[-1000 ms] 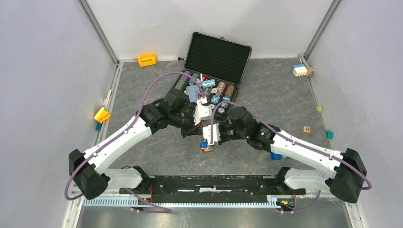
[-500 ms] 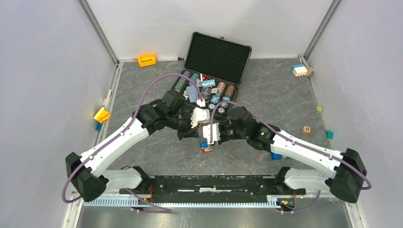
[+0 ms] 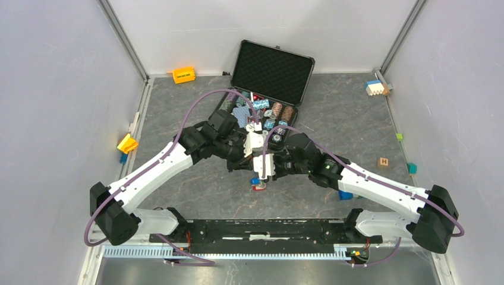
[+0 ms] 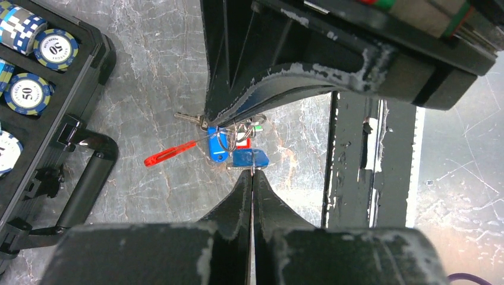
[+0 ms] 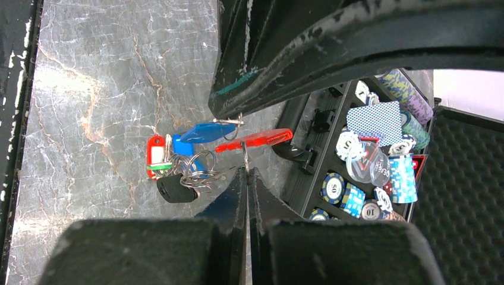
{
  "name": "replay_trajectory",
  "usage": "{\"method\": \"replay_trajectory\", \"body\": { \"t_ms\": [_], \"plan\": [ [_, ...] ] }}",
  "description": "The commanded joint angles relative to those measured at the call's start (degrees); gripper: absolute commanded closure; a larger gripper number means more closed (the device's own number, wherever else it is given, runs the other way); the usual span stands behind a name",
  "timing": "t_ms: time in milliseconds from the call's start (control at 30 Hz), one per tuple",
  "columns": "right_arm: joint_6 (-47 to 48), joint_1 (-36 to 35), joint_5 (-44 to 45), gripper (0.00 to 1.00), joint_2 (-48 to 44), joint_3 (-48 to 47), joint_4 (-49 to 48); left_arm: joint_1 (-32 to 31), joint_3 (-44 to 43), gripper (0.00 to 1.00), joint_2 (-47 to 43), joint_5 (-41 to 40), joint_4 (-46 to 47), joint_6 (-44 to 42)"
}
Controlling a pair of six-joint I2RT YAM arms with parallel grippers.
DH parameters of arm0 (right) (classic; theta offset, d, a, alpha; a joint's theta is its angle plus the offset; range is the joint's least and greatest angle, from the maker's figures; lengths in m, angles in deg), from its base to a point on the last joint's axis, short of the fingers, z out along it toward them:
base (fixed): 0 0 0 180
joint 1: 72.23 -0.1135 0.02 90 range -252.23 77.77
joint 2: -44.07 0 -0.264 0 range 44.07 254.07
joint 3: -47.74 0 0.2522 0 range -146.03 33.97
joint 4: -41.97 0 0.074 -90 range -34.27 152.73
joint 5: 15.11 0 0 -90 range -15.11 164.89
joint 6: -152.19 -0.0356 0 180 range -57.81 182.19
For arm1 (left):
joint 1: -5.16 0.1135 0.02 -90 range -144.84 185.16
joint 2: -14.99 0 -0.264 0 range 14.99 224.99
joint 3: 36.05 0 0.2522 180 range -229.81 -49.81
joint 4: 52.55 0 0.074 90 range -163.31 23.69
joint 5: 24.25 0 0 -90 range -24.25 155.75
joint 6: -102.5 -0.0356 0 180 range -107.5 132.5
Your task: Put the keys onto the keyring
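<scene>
My left gripper (image 4: 252,173) is shut, pinching the thin metal part at the edge of a blue-capped key (image 4: 249,158). My right gripper (image 5: 245,168) is shut on the thin metal keyring (image 5: 243,148), which joins the long red fob (image 5: 255,139). The fob also shows in the left wrist view (image 4: 169,154). Below hangs a bunch: a second blue cap (image 4: 217,143), a red and green tag (image 5: 154,155), a black cap (image 5: 175,189) and several small rings (image 5: 196,166). In the top view both grippers, left (image 3: 248,172) and right (image 3: 264,176), meet over the bunch (image 3: 257,183).
An open black case (image 3: 270,71) with poker chips (image 5: 333,187) and a card deck (image 5: 374,122) stands just behind the grippers, its handle (image 4: 89,178) close to the keys. Small toy blocks (image 3: 183,74) lie near the walls. The arms' base rail (image 3: 261,228) runs along the near edge.
The left arm drew back a little to the left, then came forward again to the keys. The right arm and the bunch of keys have stayed where they were.
</scene>
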Motion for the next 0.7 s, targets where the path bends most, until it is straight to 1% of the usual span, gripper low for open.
{"method": "replay_trajectory", "body": {
  "t_ms": [0,367,667],
  "plan": [
    [-0.9,-0.4,-0.6,1.00,-1.0,-2.3,-3.2,-0.2,-1.2,0.98,0.3,2.5,3.5,-1.4],
    [-1.1,-0.3,-1.1,1.00,-1.4,-2.4,-3.2,-0.2,-0.3,0.98,1.5,2.5,5.7,-0.1],
    [-1.0,-0.3,-1.1,1.00,-1.3,-2.3,-3.2,-0.2,0.7,0.98,1.7,-0.6,6.1,0.5]
  ]
}}
